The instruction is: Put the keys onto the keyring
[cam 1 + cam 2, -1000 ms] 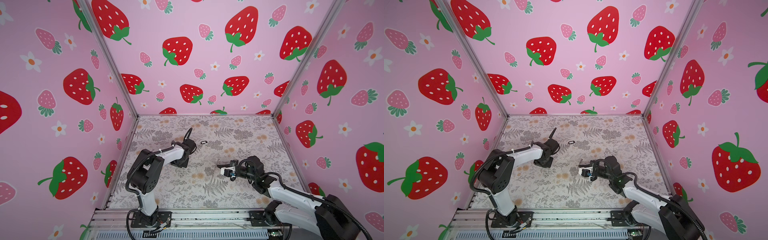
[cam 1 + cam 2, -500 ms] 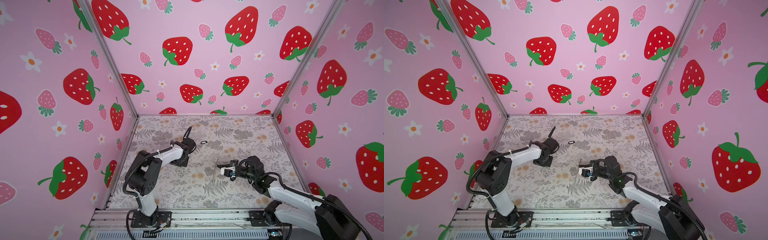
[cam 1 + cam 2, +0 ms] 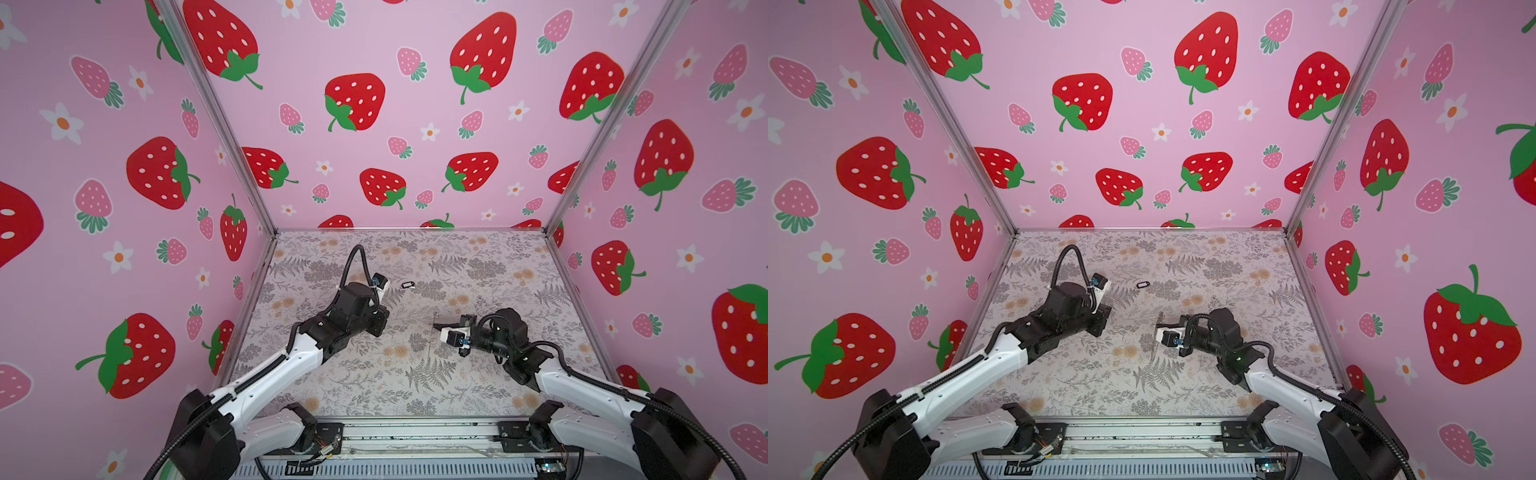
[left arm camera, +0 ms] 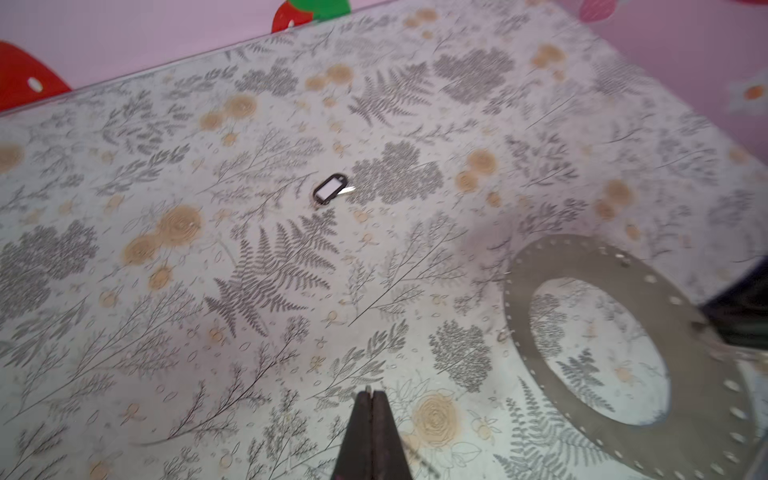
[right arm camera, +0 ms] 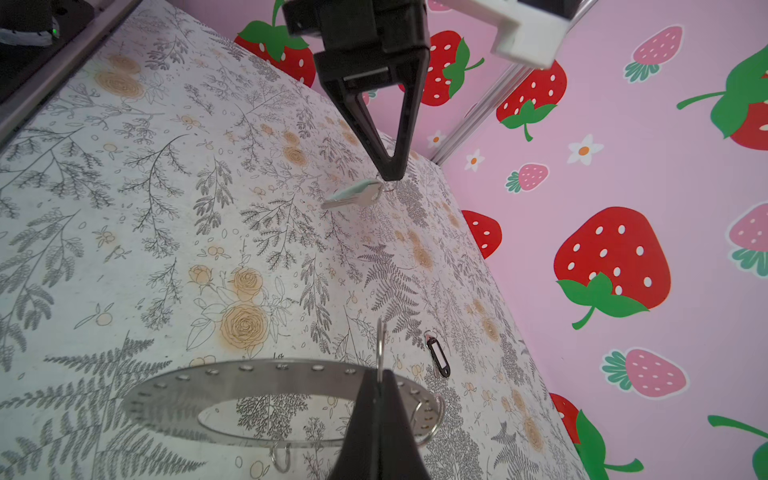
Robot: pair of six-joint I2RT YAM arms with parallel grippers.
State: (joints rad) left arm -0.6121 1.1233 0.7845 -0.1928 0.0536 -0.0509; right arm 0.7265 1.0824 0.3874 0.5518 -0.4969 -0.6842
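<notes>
Silvery keyring (image 5: 174, 399) is pinched at its rim by the right gripper (image 5: 379, 374), tips pressed together. Left gripper (image 5: 390, 176) nips the metal key (image 5: 353, 195) by its loop, near the keyring, unthreaded. Oval tag (image 5: 438, 353) lies beside the keyring, untouched (both left to do).

Walls (image 3: 291, 62): pink, big red strawberries with green leaves, small pink strawberries, white flowers with orange centre.
Table (image 3: 374, 374): pale grey, grey ferns, tan roses.
Tag (image 4: 330, 188): black rim, white middle.
Keyring (image 4: 515, 299): dull silver-grey, dotted rim.
Key (image 5: 353, 195): pale silver.
Arms (image 3: 282, 370): white, black joints.
</notes>
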